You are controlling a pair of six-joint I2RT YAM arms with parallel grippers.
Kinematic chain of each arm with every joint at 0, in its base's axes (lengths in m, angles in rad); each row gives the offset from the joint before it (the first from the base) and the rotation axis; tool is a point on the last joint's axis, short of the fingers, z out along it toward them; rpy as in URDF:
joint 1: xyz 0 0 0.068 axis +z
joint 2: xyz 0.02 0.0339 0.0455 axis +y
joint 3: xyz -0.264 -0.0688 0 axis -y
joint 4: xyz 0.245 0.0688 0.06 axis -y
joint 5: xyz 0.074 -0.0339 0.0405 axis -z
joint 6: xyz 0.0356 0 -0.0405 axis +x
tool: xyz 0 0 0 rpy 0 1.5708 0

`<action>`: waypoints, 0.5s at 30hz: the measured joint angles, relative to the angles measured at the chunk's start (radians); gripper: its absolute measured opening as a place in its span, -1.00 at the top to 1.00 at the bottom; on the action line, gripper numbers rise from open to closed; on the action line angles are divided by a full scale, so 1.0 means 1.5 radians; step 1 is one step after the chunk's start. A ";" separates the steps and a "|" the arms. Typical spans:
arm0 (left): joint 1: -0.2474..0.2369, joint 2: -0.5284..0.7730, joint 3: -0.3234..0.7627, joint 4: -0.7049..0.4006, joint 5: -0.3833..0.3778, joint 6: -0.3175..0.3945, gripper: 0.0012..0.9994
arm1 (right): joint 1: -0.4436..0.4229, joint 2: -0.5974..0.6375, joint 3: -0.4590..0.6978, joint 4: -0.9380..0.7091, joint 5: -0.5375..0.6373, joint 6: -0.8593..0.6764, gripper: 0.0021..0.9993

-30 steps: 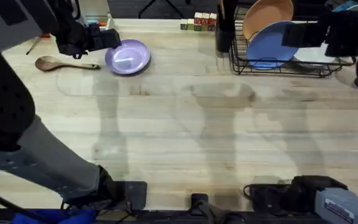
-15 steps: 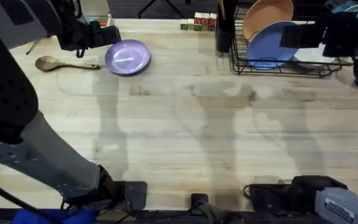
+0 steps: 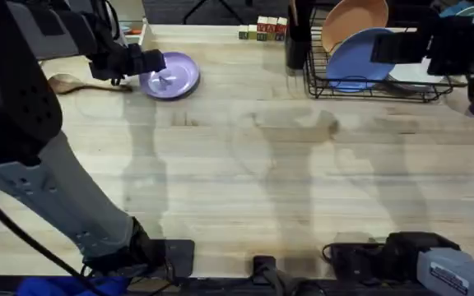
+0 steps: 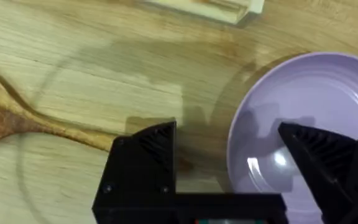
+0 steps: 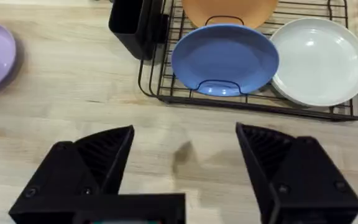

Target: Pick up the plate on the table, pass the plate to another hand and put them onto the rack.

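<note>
The lavender plate point(image 3: 169, 76) lies flat on the worktop point(image 3: 245, 173) at the far left, holding nothing but reflections of light. The left hand point(image 4: 229, 146) hangs low over its near-left rim with fingers spread wide, 1 finger point(image 4: 157, 146) over the spoon's handle and the other point(image 4: 319, 155) over the plate's inner surface; neither is closed on the rim. A wooden spoon point(image 3: 76, 83) lies just beside the plate, its handle running toward the left hand.

At the far right stands the black wire rack point(image 5: 166, 93). It holds 3 plates: an orange plate point(image 5: 229, 9) at the back, a blue plate point(image 5: 224, 59) leaning in front of it, and a white plate point(image 5: 319, 59) beside the blue one. A black upright holder point(image 5: 135, 25) sits at the rack's end nearest the lavender plate.

The right hand point(image 5: 185, 152) hovers above the worktop in front of the rack, fingers wide apart and holding nothing.
</note>
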State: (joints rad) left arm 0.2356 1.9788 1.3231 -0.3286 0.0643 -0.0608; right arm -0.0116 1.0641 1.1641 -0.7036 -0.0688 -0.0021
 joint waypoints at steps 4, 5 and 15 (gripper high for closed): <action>0.000 0.013 0.001 0.001 0.000 0.000 -0.99 | 0.000 0.000 0.000 0.000 0.000 0.000 -0.99; 0.000 0.013 0.001 0.001 0.000 0.000 -0.99 | 0.000 0.000 0.000 0.000 0.000 0.000 -0.99; 0.000 0.013 0.001 0.001 0.000 0.000 -0.94 | 0.000 0.000 0.000 0.000 0.000 0.002 -0.99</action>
State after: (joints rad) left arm 0.2356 1.9980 1.3247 -0.3267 0.0643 -0.0608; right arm -0.0116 1.0641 1.1641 -0.7036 -0.0685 0.0005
